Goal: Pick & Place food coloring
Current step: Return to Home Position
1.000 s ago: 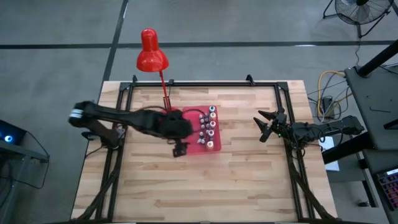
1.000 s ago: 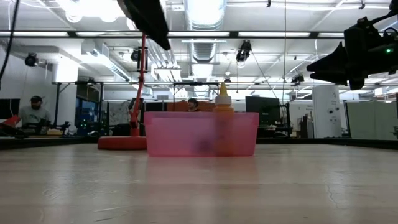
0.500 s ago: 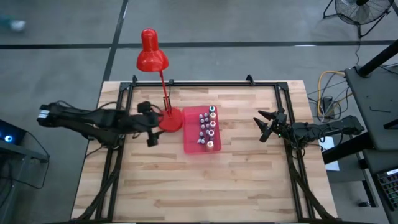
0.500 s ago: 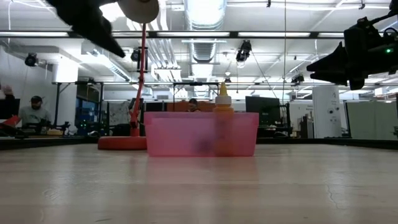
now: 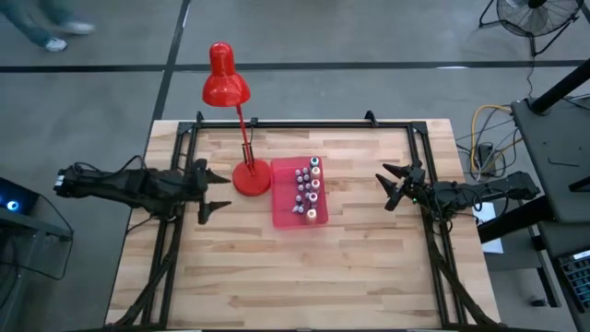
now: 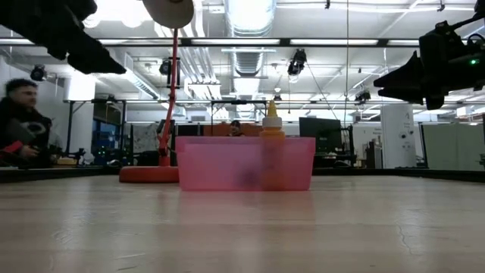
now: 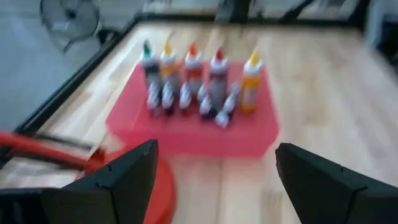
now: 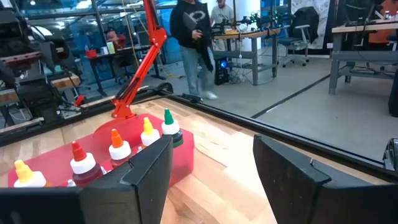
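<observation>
Several tiny food coloring bottles with white caps and coloured tips stand upright in a translucent pink-red tray at mid-table; the left wrist view shows these bottles, the right wrist view some of them, and the low view a yellow one. My left gripper is open, raised above the table at its left side, left of the lamp base and pointing at the tray. My right gripper is open, raised at the right side, also facing the tray. Neither touches anything.
A red desk lamp stands with its round base touching the tray's left side, its head beyond the far edge. A black frame borders the table. Bare wood lies toward the near edge. A person stands in the room beyond.
My left arm has drawn back from over the tray's left side toward the table's left edge, past the lamp base, and now hovers there facing the tray. The bottles and tray have stayed put. A person has come into view at the low view's left.
</observation>
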